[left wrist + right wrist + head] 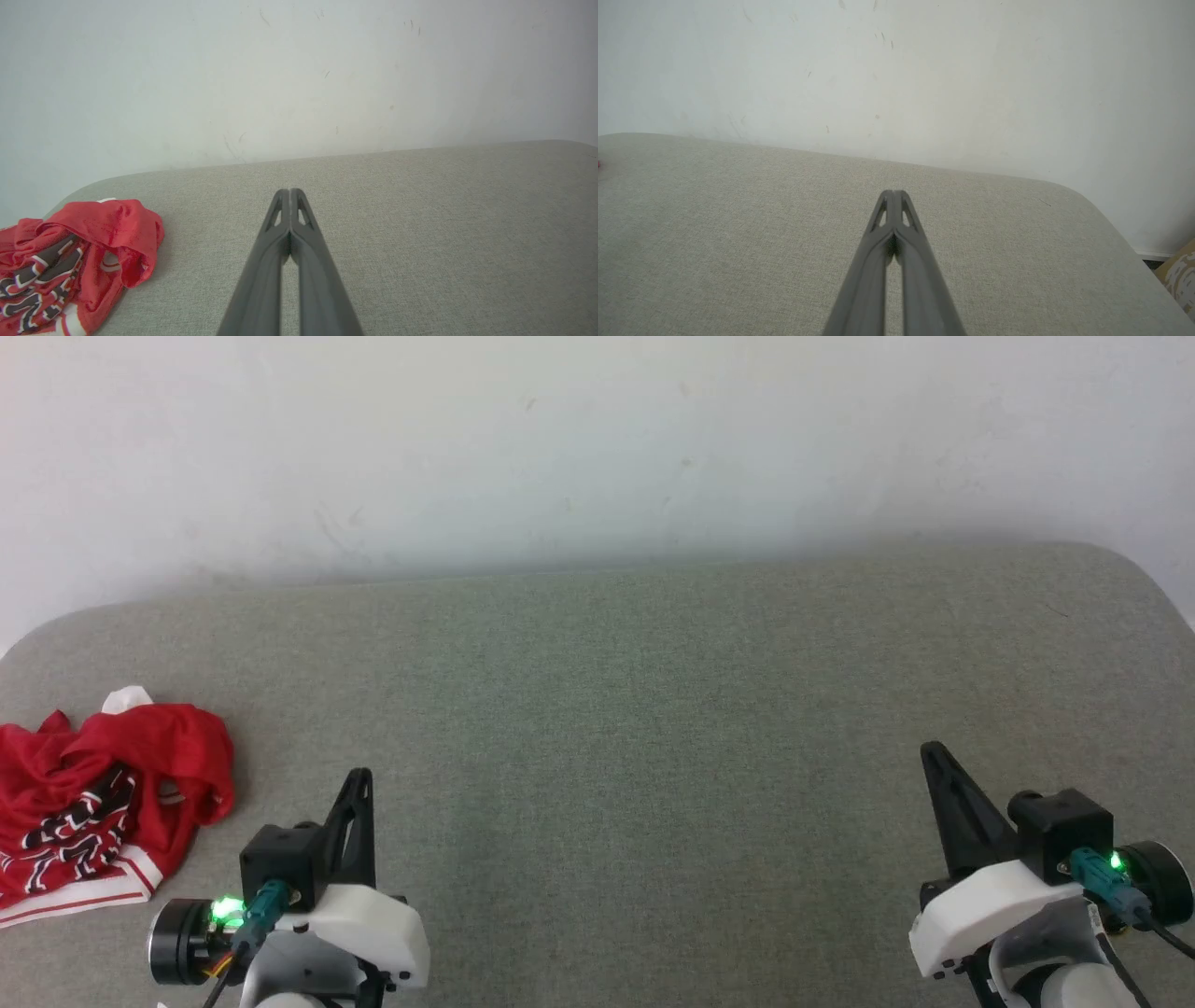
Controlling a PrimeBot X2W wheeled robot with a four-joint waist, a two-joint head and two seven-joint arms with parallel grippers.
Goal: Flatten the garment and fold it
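The garment (103, 793) lies crumpled in a heap at the left edge of the grey padded surface (635, 728): red cloth with black, white-outlined lettering and a white striped hem. The left wrist view has the garment (79, 261) at its lower left. My left gripper (359, 779) is shut and empty, hovering just right of the heap without touching it; its fingertips meet in the left wrist view (289, 191). My right gripper (932, 751) is shut and empty far off at the right, over bare cloth (893, 192).
A white wall (597, 448) stands right behind the padded surface. The surface has rounded far corners and its right edge (1120, 233) drops off toward the floor, where a patterned object (1181, 275) peeks in.
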